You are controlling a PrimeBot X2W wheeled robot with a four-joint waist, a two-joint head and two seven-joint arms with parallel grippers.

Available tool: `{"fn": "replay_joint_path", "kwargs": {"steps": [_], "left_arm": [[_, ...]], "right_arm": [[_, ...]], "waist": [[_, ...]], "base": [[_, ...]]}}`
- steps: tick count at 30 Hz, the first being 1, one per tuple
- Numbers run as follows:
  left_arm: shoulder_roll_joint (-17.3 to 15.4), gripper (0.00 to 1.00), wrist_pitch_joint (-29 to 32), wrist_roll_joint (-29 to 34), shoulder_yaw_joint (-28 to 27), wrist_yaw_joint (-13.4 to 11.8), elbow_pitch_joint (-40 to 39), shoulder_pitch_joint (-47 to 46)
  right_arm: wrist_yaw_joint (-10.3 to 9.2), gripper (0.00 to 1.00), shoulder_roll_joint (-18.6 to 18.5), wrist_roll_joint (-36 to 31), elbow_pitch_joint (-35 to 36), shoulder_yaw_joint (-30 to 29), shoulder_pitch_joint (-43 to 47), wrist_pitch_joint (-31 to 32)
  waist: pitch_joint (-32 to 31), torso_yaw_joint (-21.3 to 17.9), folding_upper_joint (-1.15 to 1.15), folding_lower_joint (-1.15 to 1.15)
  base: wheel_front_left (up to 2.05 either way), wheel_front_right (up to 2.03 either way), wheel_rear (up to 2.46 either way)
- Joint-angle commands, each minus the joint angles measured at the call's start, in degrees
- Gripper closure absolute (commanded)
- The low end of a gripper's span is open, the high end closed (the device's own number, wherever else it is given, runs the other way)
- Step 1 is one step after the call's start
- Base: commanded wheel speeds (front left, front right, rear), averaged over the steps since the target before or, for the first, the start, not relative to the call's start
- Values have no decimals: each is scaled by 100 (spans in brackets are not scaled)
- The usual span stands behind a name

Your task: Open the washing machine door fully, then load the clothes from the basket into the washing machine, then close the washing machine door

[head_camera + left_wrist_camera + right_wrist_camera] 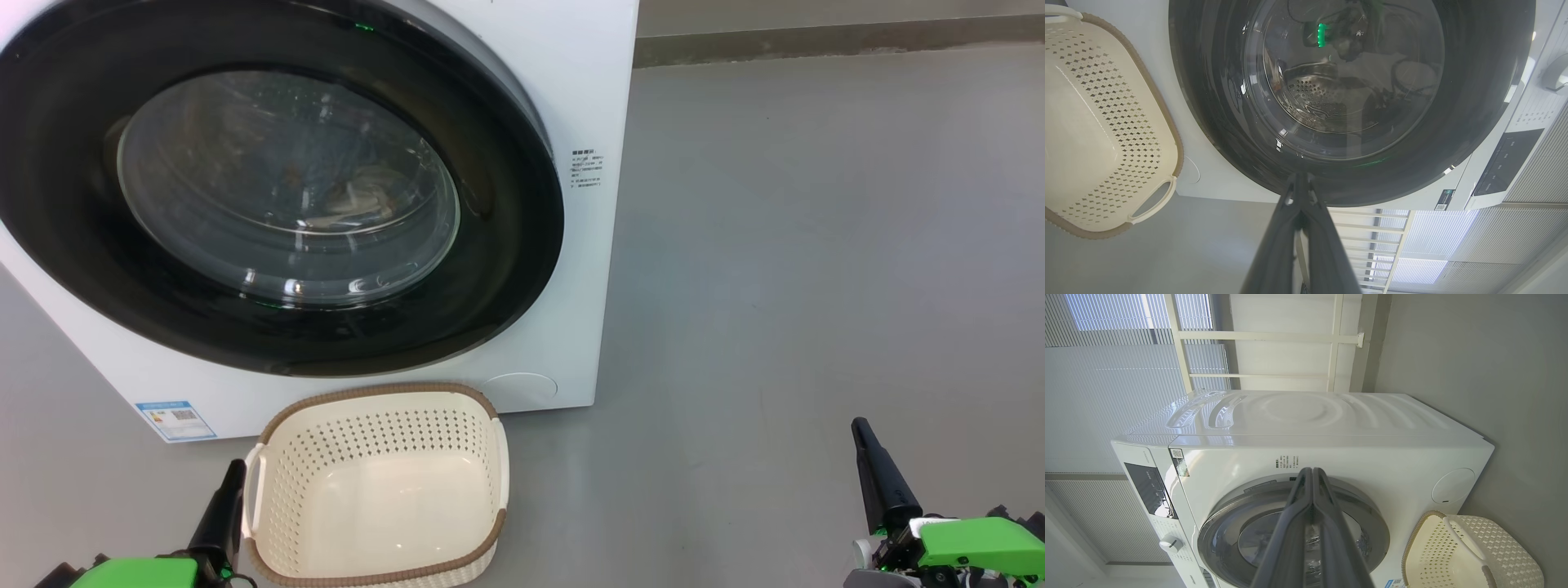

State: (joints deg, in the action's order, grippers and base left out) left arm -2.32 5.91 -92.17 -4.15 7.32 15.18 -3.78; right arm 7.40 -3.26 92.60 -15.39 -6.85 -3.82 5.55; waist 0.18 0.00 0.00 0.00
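The left gripper [235,467] is holding its fingers pressed together, with the basket [375,390] sitting just right of them on the smooth grey floor [775,245] and the door [506,245] lying shut on the washer [592,98] beyond their tips. The right gripper [859,425], fingers likewise meeting, is hanging over the floor well right of the washer, while pale blinds [1106,375] are glowing past its fingertips, behind the washer.

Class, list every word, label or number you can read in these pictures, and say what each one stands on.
Nothing reads clearly.
Blue label, washing machine base: too small.
Grey print beside the washing machine door: too small.
Control panel markings: blurred.
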Motion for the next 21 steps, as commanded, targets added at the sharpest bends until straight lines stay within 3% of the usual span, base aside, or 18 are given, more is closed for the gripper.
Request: {"fn": "replay_joint_path", "kwargs": {"steps": [1, 21], "left_arm": [[-87, 100, 26, -33, -197, 16, -114, -237], [-79, 100, 36, -23, -209, 17, -114, -238]], "right_arm": [[9, 100, -4, 2, 139, 88, -231, 49], [9, 100, 6, -11, 138, 73, -232, 61]], "waist": [[0, 0, 0, 0], [0, 0, 0, 0]], "base": [[0, 0, 0], [0, 0, 0]]}}
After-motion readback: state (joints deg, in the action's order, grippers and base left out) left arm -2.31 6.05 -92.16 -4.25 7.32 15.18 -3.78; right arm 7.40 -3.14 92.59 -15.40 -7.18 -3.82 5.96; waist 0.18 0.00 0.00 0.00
